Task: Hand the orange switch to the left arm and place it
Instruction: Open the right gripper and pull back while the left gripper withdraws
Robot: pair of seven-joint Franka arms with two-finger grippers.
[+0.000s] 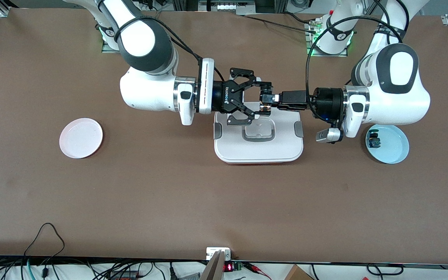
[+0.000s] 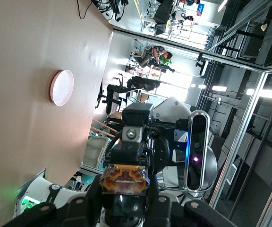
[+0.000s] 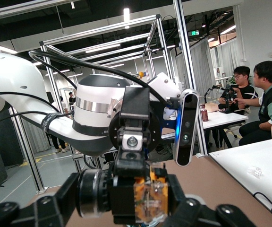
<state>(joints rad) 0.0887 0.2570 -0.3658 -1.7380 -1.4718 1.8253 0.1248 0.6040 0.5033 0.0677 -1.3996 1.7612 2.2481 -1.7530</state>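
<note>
Front view, nearest item first: the box [image 1: 258, 144] sits at table centre with its lid on, grey side clips at both ends and a grey-rimmed handle recess in the lid. A pink plate [image 1: 81, 138] lies toward the right arm's end of the table, about as near to the camera as the box. A blue plate [image 1: 388, 144] lies toward the left arm's end and carries a small green-capped part [image 1: 373, 140].

Both arms are extended horizontally over the edge of the box farthest from the camera, wrists level, grippers facing each other. The left gripper [image 1: 276, 100] has its fingers pressed together on the orange switch [image 1: 265, 100], which is held in the air above that box edge. The right gripper [image 1: 262, 98] has its linkage fingers spread on either side of the switch; contact with the switch cannot be determined.

Left wrist view: the switch [image 2: 124, 178] shows its tan and orange end clamped between the dark fingers, with the right arm's wrist directly ahead and the pink plate [image 2: 62, 87] on the table.

Right wrist view: the switch [image 3: 150, 197] appears between the fingers, with the left arm's wrist ahead.
</note>
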